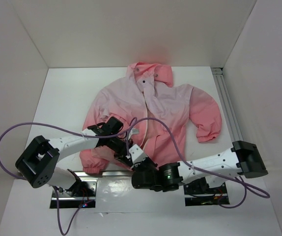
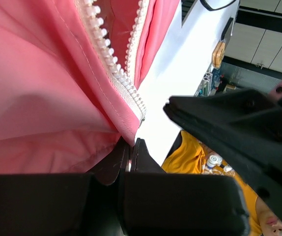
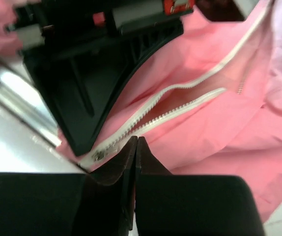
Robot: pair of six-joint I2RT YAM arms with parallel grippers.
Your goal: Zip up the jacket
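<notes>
Jacket [image 1: 180,103] flat on table [image 1: 62,98], zipper [image 3: 200,100] halves apart.
Your left gripper [image 2: 130,145] is clenched on jacket fabric beside the zipper's end; your right gripper [image 3: 136,142] is pressed closed, grasp unclear.

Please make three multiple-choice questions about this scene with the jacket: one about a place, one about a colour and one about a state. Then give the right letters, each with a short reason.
1. Where on the white table does the hood of the thin pink hooded jacket lie?
A. at the far side
B. at the near edge
C. hanging over the left edge

2. What colour are the zipper teeth?
A. black
B. white
C. gold

3. In what state is the zipper?
A. closed up to the collar
B. open, its two rows of teeth apart
C. torn off the jacket

Answers:
1 A: in the top view the hood points to the far side.
2 B: both wrist views show white teeth.
3 B: the wrist views show a gap between the rows.
</notes>
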